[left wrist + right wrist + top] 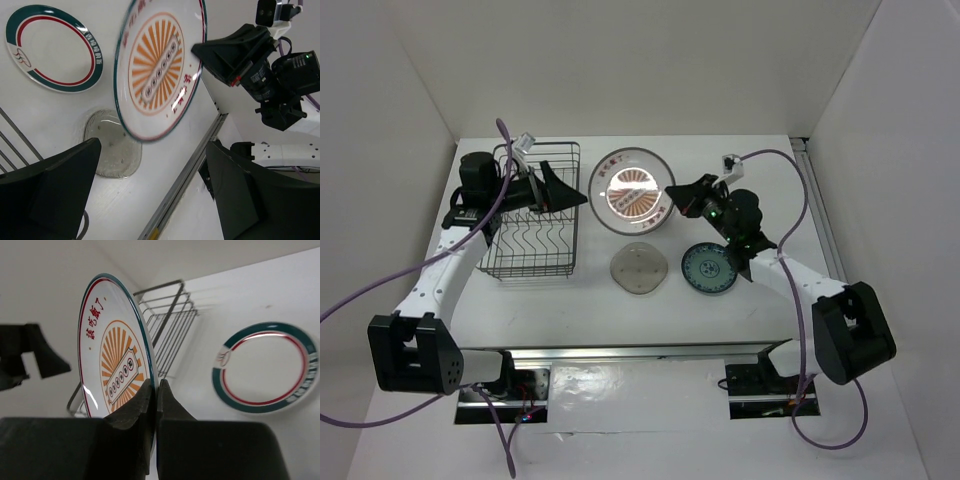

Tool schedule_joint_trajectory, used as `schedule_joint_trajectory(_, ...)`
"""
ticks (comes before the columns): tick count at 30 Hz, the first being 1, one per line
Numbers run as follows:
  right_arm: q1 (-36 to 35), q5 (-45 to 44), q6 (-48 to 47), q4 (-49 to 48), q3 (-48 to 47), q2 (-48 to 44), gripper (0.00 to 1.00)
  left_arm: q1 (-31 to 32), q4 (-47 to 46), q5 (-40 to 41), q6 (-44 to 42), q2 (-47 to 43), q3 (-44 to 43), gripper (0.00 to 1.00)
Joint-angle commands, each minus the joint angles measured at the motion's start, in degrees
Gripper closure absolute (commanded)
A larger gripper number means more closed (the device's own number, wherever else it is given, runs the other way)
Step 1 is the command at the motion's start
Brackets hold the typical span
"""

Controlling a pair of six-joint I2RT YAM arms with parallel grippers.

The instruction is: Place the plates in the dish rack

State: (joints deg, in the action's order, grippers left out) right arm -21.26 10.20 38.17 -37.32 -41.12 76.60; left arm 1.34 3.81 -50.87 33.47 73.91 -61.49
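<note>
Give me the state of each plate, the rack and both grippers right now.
sunburst plate: off the table, roughly level, pinched at its rim.
rim-band plate: flat on the table, free.
translucent plate: flat on the table, free.
teal plate: flat on the table, free.
dish rack: no plate visible in it.
left gripper: open, over the rack.
right gripper: shut on the sunburst plate.

Sunburst plate [117,370] held roughly level, banded plate [265,370], grey plate [639,269], teal plate [708,268] flat, black wire rack [535,245] beside them
</note>
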Motion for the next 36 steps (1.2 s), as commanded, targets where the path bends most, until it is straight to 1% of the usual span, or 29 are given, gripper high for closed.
schedule_joint_trajectory(1,-2.64,4.3,-1.61,-8.29,-1.41,-2.07,1.0,0.24,-1.53,-0.73,-0.86,0.45,-0.47,0.0)
schedule_joint_trajectory(5,-7.64,4.31,-1.69,-8.29,-3.17,-0.84,1.0,0.24,1.89,3.75,-2.18,0.97,-1.7,0.0)
schedule_joint_trajectory(7,-8.89,2.99,-2.31,-8.9,-3.17,-0.84,1.0,0.24,3.04,6.21,-3.41,0.97,-2.22,0.01)
schedule_joint_trajectory(9,-8.89,3.77,-1.1,-9.78,-3.17,0.56,1.0,0.24,3.74,8.14,-3.42,0.36,-2.23,0.01)
schedule_joint_trajectory(10,-9.41,4.47,-0.3,-10.66,-3.17,0.57,1.0,0.24,3.74,8.16,-4.02,0.36,-2.23,0.04)
schedule_joint_trajectory(11,-9.42,5.18,0.4,-11.36,-3.17,1.53,1.0,0.24,3.74,8.16,-4.03,0.36,-2.23,0.17)
schedule_joint_trajectory(12,-9.94,6.49,1.11,-12.85,-3.17,2.06,1.0,0.24,3.74,7.46,-4.03,0.36,-2.23,0.25)
schedule_joint_trajectory(13,-9.95,6.5,1.64,-13.56,-3.17,2.85,1.0,0.24,3.74,6.85,-4.03,0.97,-2.23,0.37)
schedule_joint_trajectory(14,-10.73,6.5,1.64,-13.57,-3.87,2.86,1.0,0.24,3.74,6.84,-4.03,0.97,-2.75,0.57)
schedule_joint_trajectory(15,-11.35,5.98,1.64,-13.05,-3.88,3.46,1.0,0.24,4.53,6.84,-4.03,1.5,-2.75,0.92)
schedule_joint_trajectory(16,-11.35,5.98,1.64,-13.04,-4.4,3.47,1.0,0.24,5.06,6.84,-4.03,1.5,-3.45,1.0)
schedule_joint_trajectory(18,-11.88,5.36,1.11,-11.99,-4.4,3.47,0.98,0.24,5.58,7.53,-4.03,1.5,-4.07,1.0)
schedule_joint_trajectory(19,-11.88,4.84,0.59,-11.38,-5.1,3.47,0.88,0.24,6.29,8.15,-4.73,0.54,-4.07,1.0)
schedule_joint_trajectory(20,-11.88,4.83,0.59,-11.37,-5.11,3.47,0.36,0.24,6.29,10.42,-5.6,-1.29,-4.07,1.0)
schedule_joint_trajectory(21,-11.88,4.14,-0.02,-10.85,-5.11,2.95,0.1,0.24,8.03,12.53,-6.74,-2.62,-4.59,1.0)
schedule_joint_trajectory(22,-11.88,3.35,-0.55,-9.8,-5.11,2.16,0.01,0.24,9.01,15.42,-6.76,-3.93,-5.3,1.0)
schedule_joint_trajectory(23,-11.88,2.82,-1.08,-8.48,-5.63,2.15,0.01,0.93,10.58,23.89,-7.71,-5.43,-5.91,1.0)
schedule_joint_trajectory(25,-11.88,1.67,-2.39,-4.18,-6.16,0.32,0.01,2.77,13.84,34.12,-9.56,-10.35,-7.75,1.0)
schedule_joint_trajectory(26,-11.88,1.67,-3.88,-2.86,-6.16,-0.3,0.01,3.31,14.81,43.13,-12.26,-12.02,-8.55,1.0)
schedule_joint_trajectory(27,-11.88,0.62,-4.42,-0.84,-6.16,-0.83,0.01,3.31,14.82,47.05,-13.34,-15.43,-8.55,1.0)
schedule_joint_trajectory(28,-11.88,0.61,-4.42,-0.3,-5.47,-1.97,0.01,3.31,15.51,51.09,-14.22,-16.85,-9.34,1.0)
schedule_joint_trajectory(29,-11.88,0.61,-4.95,-0.3,-4.94,-1.98,0.01,3.84,15.52,60.27,-14.75,-17.91,-9.95,1.0)
schedule_joint_trajectory(32,-11.35,1.41,-4.95,0.93,-2.74,-3.47,0.01,3.84,18.77,70.0,-18.25,-19.33,-12.76,1.0)
schedule_joint_trajectory(33,-11.35,2.01,-4.95,1.46,-1.95,-3.99,0.01,3.84,19.38,75.08,-19.57,-19.33,-13.3,1.0)
schedule_joint_trajectory(36,-11.35,2.02,-5.48,3.74,-1.42,-4.53,0.01,3.84,19.39,82.31,-23.61,-19.33,-13.3,1.0)
